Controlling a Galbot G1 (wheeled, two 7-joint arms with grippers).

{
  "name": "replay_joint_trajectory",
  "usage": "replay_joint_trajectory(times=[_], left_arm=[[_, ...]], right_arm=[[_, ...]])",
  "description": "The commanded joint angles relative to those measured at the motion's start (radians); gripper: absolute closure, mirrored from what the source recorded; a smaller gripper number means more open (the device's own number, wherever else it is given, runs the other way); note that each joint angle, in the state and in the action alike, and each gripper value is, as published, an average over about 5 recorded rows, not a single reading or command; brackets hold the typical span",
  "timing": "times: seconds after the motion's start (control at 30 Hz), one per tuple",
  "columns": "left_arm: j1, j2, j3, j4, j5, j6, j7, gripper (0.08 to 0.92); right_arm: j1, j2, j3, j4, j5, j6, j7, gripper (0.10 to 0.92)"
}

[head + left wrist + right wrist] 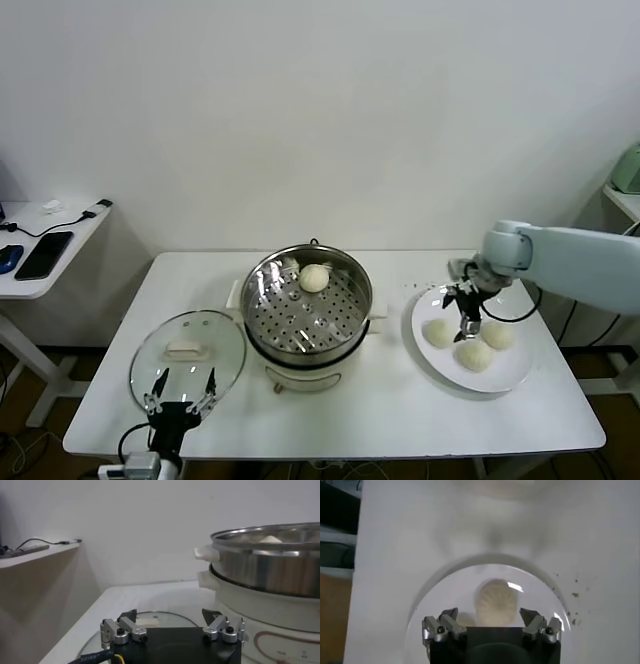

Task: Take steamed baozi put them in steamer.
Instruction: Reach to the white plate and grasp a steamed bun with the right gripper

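Head view: the right tool (468, 322) hangs spread above the plate (505, 380), right of the steamer (307, 305), among three baozi (438, 333); a fourth bun (314, 278) already lies inside the steamer, toward its far rim. The left tool (180, 384) idles open and empty over the glass lid (187, 347), left of the steamer.

Left wrist view: open fingers (220, 625), steamer wall beside them.

Right wrist view: the wide, empty tool (490, 616) straddles one pleated baozi (496, 601). Descending off-centre could nudge the bun aside or dent its soft dough.

Head view high, facing table (400, 420), wrist views close
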State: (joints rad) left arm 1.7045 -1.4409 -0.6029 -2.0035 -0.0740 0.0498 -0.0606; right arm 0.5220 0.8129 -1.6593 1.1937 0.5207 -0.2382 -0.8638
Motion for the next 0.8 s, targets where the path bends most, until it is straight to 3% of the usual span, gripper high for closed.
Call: replay_joint_trajectory(times=[0.03,0.47,0.8], left_arm=[[0.000,0.001,0.000,0.005,0.001,-0.001,0.000,0.177],[-0.014,0.004,-0.012,0.011,-0.005,-0.005,-0.002,0.177],[-0.019,0.011,-0.027,0.008,-0.014,-0.007,-0.005,0.177]], right_arm=[[-0.152,0.024,0.113,-0.115,-0.043,-0.050,0.026,0.202],[-0.208,0.068,0.160,-0.175,-0.051,-0.047,0.056,0.204],[-0.190,0.050,0.166,-0.135,-0.050,-0.044,0.060,0.332]])
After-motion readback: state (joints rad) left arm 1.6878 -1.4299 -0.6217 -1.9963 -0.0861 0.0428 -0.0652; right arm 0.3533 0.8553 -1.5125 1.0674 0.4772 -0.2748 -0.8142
